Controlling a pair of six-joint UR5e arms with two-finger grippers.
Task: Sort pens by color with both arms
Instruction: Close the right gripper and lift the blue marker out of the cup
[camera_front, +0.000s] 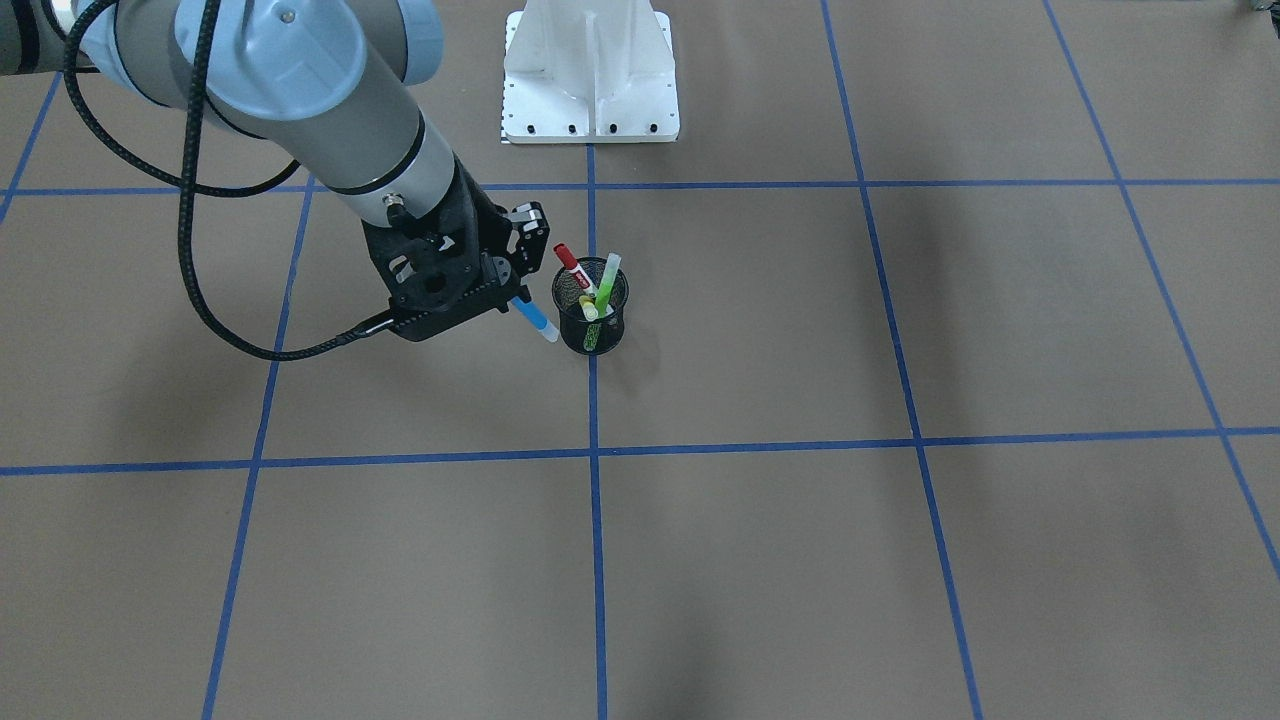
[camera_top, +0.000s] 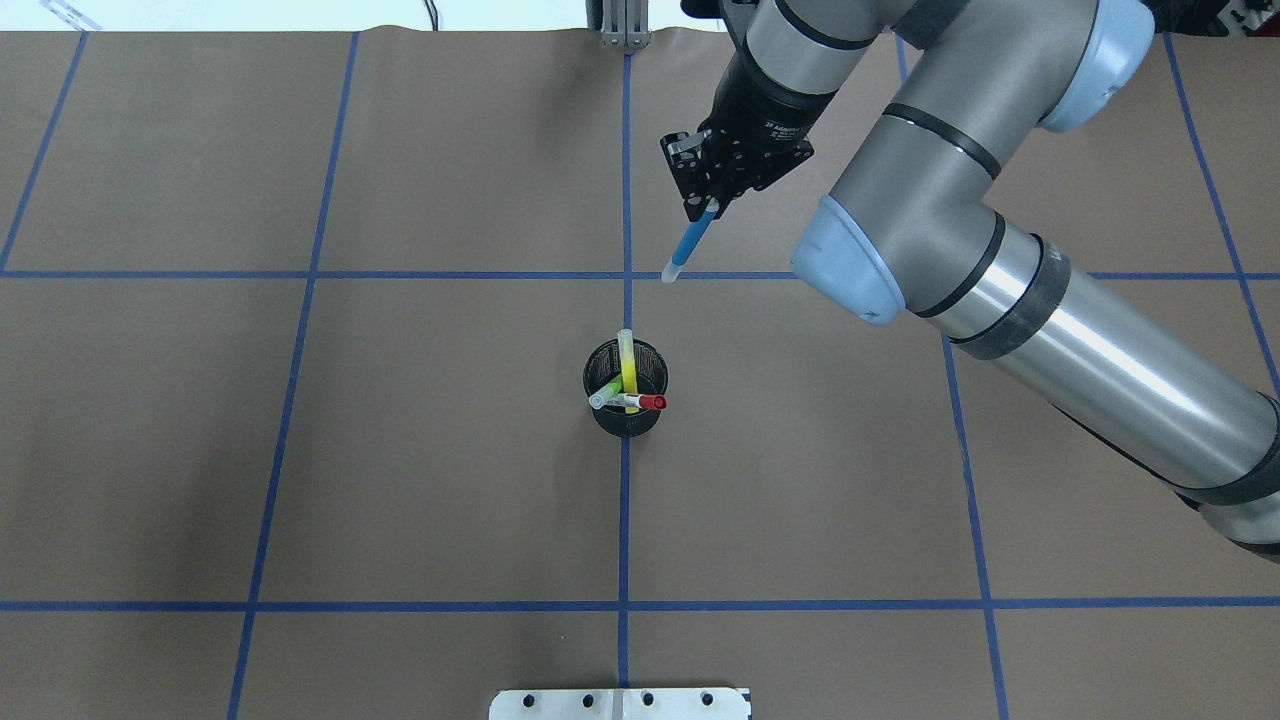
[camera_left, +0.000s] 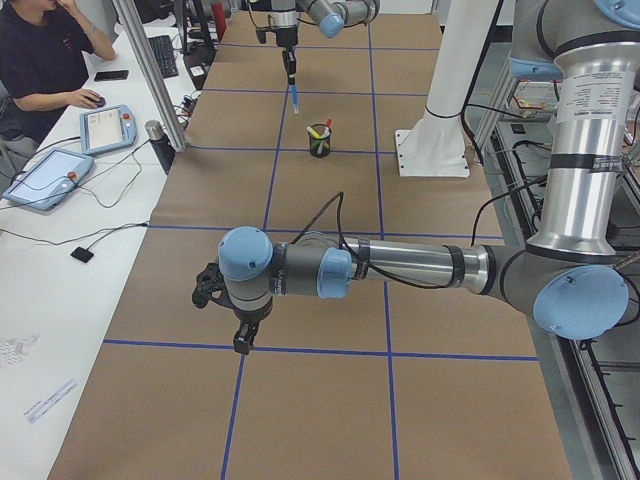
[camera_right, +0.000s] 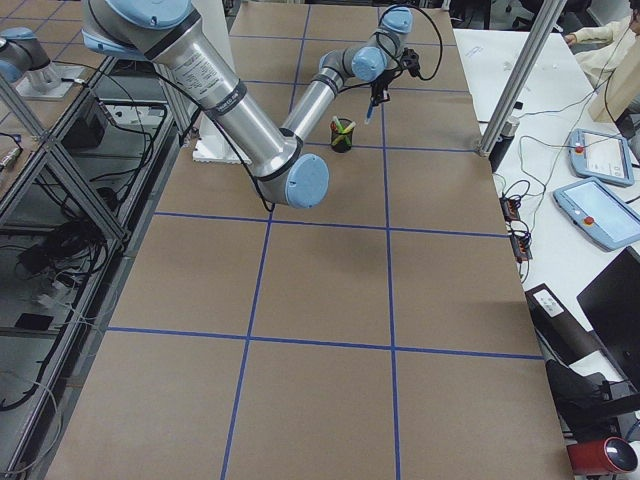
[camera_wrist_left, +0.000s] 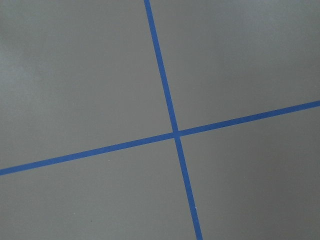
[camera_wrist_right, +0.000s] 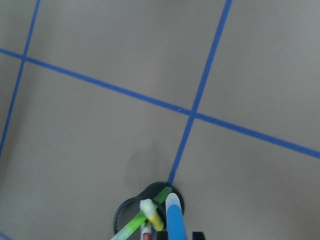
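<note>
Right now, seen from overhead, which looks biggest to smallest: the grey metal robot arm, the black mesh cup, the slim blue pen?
1. Grey metal right arm, by far.
2. Black mesh cup.
3. Slim blue pen: similar length, far thinner, held nearer the camera.

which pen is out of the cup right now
The blue pen, clamped in the right gripper's jaws above the table; the other three stand in the black mesh cup.
</note>
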